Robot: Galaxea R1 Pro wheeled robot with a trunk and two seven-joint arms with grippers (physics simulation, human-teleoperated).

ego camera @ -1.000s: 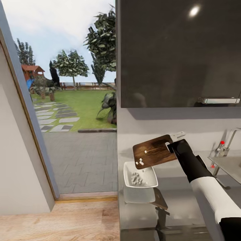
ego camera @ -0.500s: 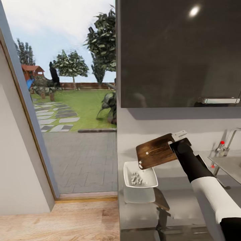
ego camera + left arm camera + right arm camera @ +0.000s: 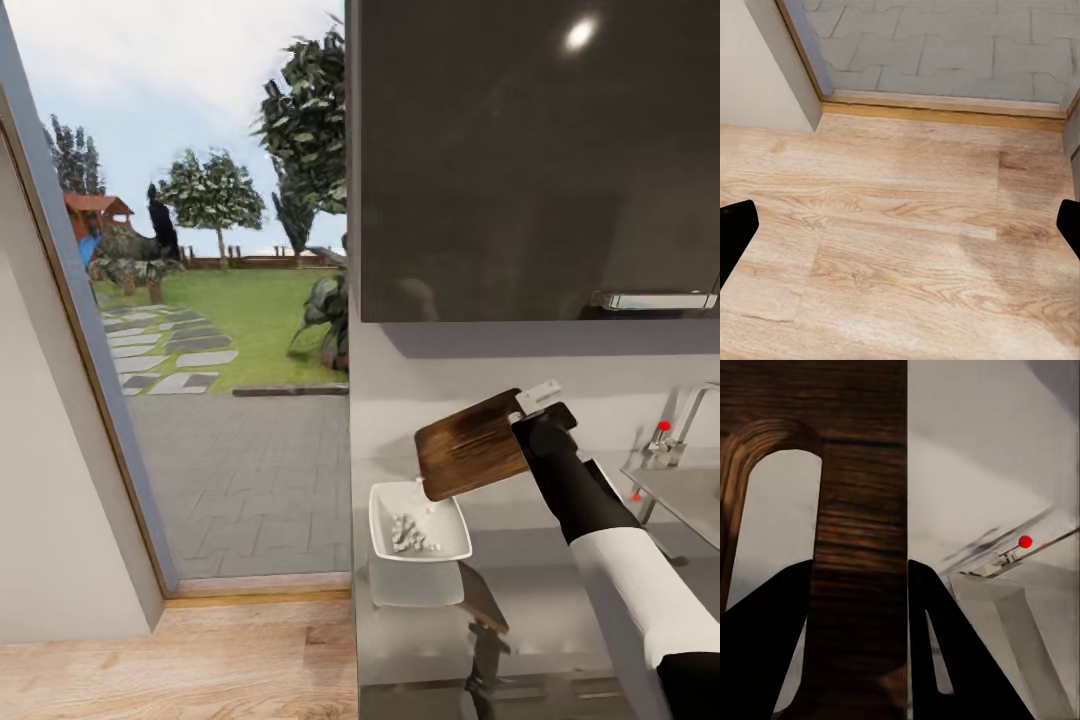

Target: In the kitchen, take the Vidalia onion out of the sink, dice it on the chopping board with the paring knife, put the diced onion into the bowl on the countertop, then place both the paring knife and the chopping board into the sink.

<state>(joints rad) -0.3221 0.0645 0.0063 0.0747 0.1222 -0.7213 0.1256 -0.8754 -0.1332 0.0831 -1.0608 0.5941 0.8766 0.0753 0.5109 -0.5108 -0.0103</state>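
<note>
The brown wooden chopping board [image 3: 468, 446] hangs tilted above the white bowl [image 3: 381, 508], its lower corner over the dish. My right gripper [image 3: 532, 416] is shut on the board's handle end; the right wrist view shows the board [image 3: 862, 495] clamped between both black fingers [image 3: 964, 660]. Diced onion [image 3: 406, 533] lies in the bowl, and a last white piece [image 3: 431, 508] is dropping just under the board's low edge. The bowl stands on the grey countertop [image 3: 540, 590]. My left gripper [image 3: 900, 232] is open over the wood floor. The sink [image 3: 692, 498] sits at far right. The paring knife is out of view.
A glossy dark wall cabinet [image 3: 540, 160] hangs over the counter. The chrome tap with red knob [image 3: 664, 427] stands by the sink. An open doorway [image 3: 200, 300] to a paved yard and garden lies left of the counter's end, with light wood floor [image 3: 170, 660] below.
The right gripper has lifted and tilted the board more steeply, shifting it slightly right. The onion pieces that lay on the board have slid off into the bowl.
</note>
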